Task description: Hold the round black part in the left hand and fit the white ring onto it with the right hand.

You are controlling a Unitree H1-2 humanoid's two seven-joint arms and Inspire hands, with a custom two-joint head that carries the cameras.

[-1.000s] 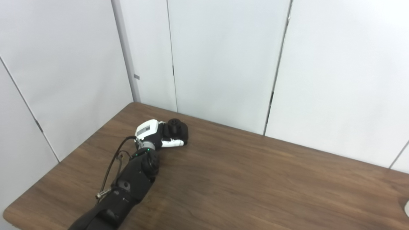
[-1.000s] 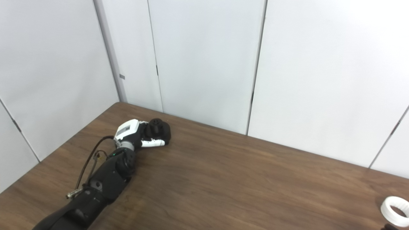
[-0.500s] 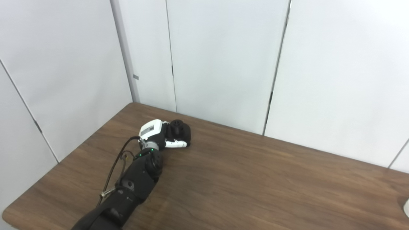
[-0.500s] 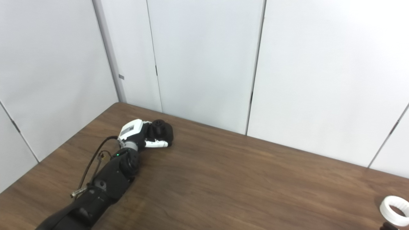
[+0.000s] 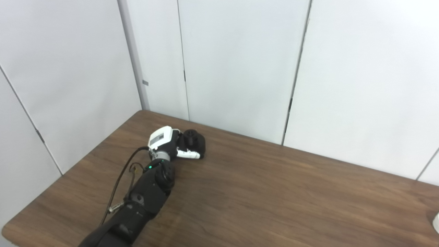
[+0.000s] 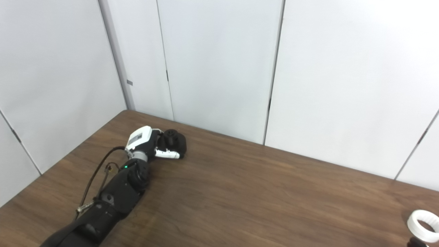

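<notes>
My left hand [image 5: 164,140] lies at the far left of the wooden table [image 5: 274,192], near the back edge. Its fingers curl around the round black part [image 5: 194,140], and the white thumb [image 5: 187,155] presses against the part's near side. The part sits low, at or just above the tabletop. The white ring [image 6: 422,224] lies flat on the table at the far right, by the bottom corner of the right eye view; only a sliver of it [image 5: 436,223] shows in the left eye view. I cannot tell whether any of my right hand is in view.
White wall panels [image 5: 240,68] stand close behind the table's back edge and along its left side. A small dark sliver [image 6: 415,243] sits at the bottom edge just below the ring; I cannot tell what it is.
My left hand has slid a little to the right along the table with the black part in its grasp, and its thumb has tilted down. The ring has stayed put.
</notes>
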